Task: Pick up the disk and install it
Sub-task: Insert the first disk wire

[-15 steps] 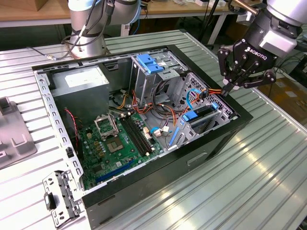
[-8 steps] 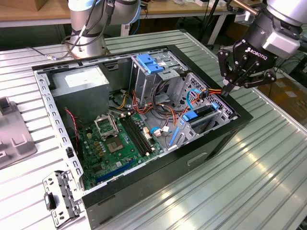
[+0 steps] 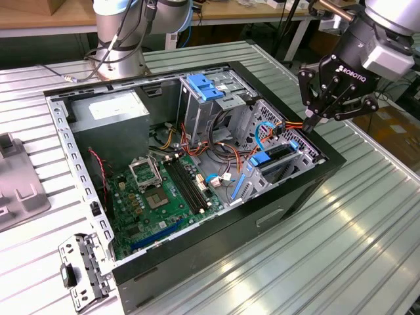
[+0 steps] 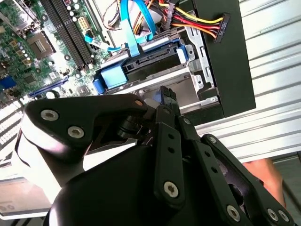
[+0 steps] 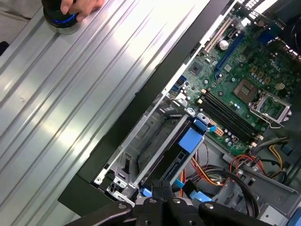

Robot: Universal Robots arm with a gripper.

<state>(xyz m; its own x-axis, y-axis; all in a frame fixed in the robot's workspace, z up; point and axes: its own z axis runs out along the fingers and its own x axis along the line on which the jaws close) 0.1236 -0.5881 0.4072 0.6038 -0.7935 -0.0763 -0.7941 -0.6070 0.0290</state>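
hovering over the end of the open computer case [image 3: 262, 220] at the exterior view's right, the gripper [image 3: 309, 123] has its black fingers pressed tip to tip with nothing between them, and both wrist views show the tips closed in the same way. the disk [image 4: 150, 60] is not in its grasp: it lies flat in a slot of the metal drive cage [image 4: 200, 70] at that end of the case, with blue rails along its sides and a blue tab [image 4: 113, 75] at the end that faces the motherboard [image 3: 157, 197]. a flat blue cable [image 4: 129, 23] comes down to the disk's edge. the closed tips hang close over the cage, just beside the disk, and whether they touch the metal cannot be told. a plug with red, yellow and black wires [image 4: 221, 22] rests on the black rim of the case near the gripper. farther inside, a grey power supply box [image 3: 108, 111] fills the far corner, and a blue latch [image 3: 203, 88] sits on top of a second, taller cage. the case lies on its side on a ribbed metal table [image 3: 367, 249], where a loose metal bracket [image 3: 82, 272] rests near the case's corner at the exterior view's left. in the first wrist view a person's hand [image 5: 82, 5] rests on a round knob [image 5: 61, 21] with a blue ring, out on the table well apart from the case.
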